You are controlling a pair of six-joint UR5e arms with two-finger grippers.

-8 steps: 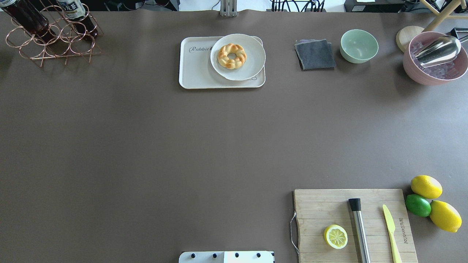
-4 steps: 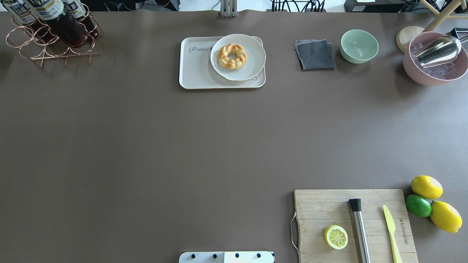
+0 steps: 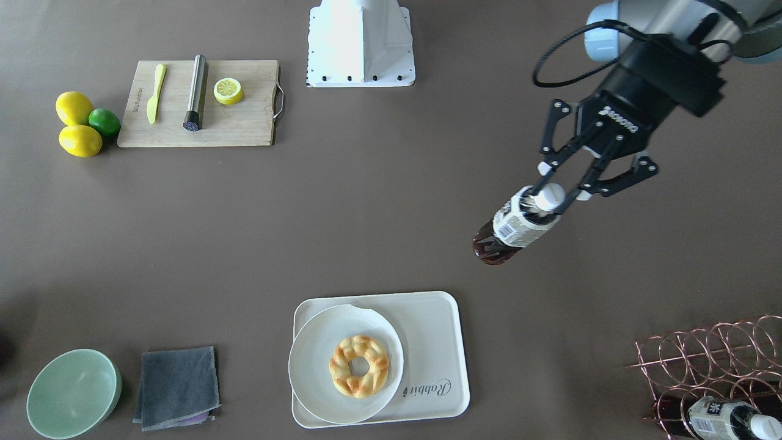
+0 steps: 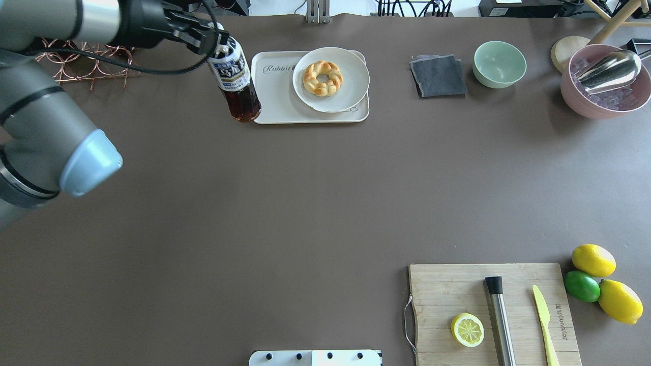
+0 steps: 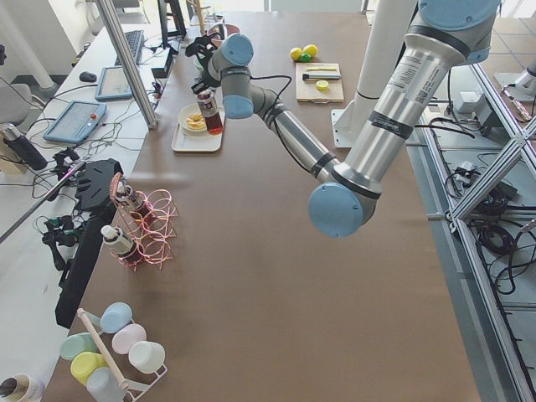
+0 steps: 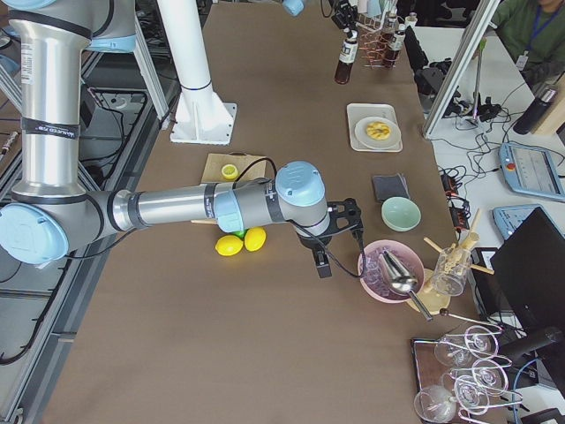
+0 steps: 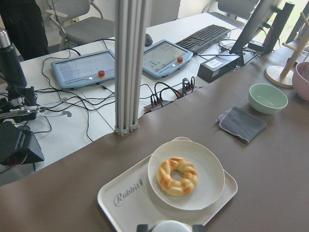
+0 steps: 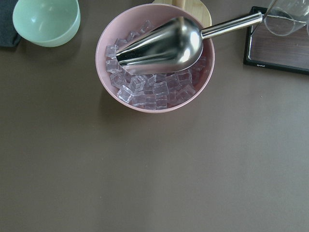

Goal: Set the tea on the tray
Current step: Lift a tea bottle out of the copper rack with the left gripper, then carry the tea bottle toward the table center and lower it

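Left gripper [image 3: 559, 197] is clamped on the tea [image 3: 516, 225] cap, which hangs near the far edge, short of the tray [image 3: 435, 342]. I'd lower it onto the bare end, clear of the plate [image 3: 308, 366]. Right jaws: open, empty.

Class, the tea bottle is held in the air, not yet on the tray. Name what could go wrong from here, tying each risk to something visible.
1. The left gripper holds the clear plastic bottle of dark tea only at its white cap, so it might swing or slip.
2. The round white plate covers much of the cream-white rectangular tray; the bottle may bump the plate or land on the raised rim and tip.
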